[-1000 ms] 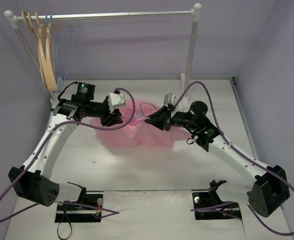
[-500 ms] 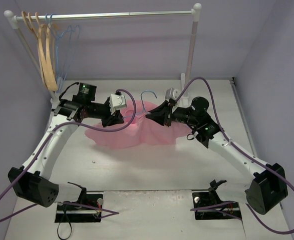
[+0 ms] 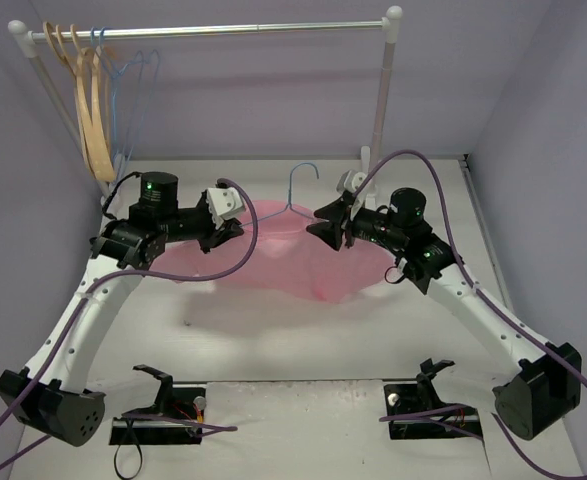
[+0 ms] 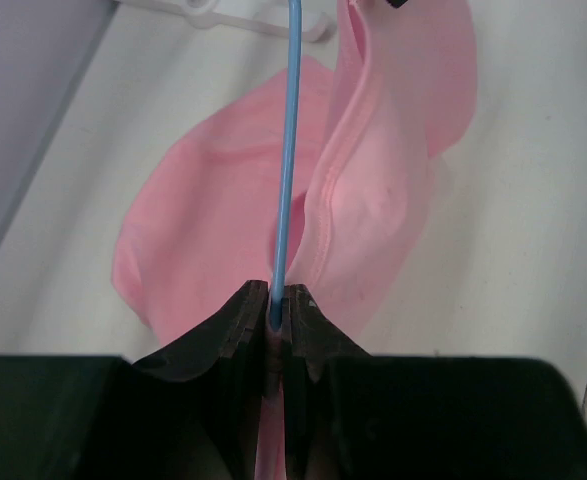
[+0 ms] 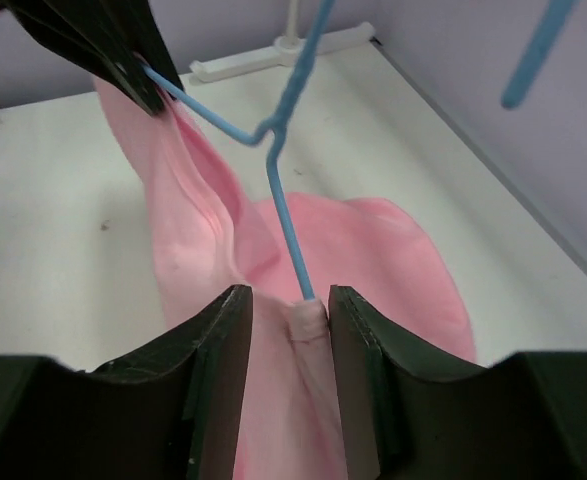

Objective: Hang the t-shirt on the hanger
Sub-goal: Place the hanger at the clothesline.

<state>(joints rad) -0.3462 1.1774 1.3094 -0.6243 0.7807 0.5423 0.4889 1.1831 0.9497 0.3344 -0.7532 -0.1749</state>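
Risk 1: the thin light-blue wire hanger (image 3: 295, 196) could swivel in the grips if the 2 arms pull unevenly, tipping the hook over. Risk 2: if either side lets go early, a shoulder drops off the wire. Risk 3: the cloth sags low, so it could drag on the tabletop (image 3: 273, 340) and tug the neck off.

Left claw (image 4: 276, 300) is clamped tight on the wire, with pink cloth just under it. Right claw (image 5: 290, 305) is opening around the cloth where the wire runs into it.

The light pink cloth t-shirt (image 3: 278, 255) hangs stretched between both claws, in front of the white clothes rail (image 3: 223, 31) and nearer its right post. It's slack and bunched in the middle, with the hook sticking up above the collar. From above I can't confirm both shoulders are seated.
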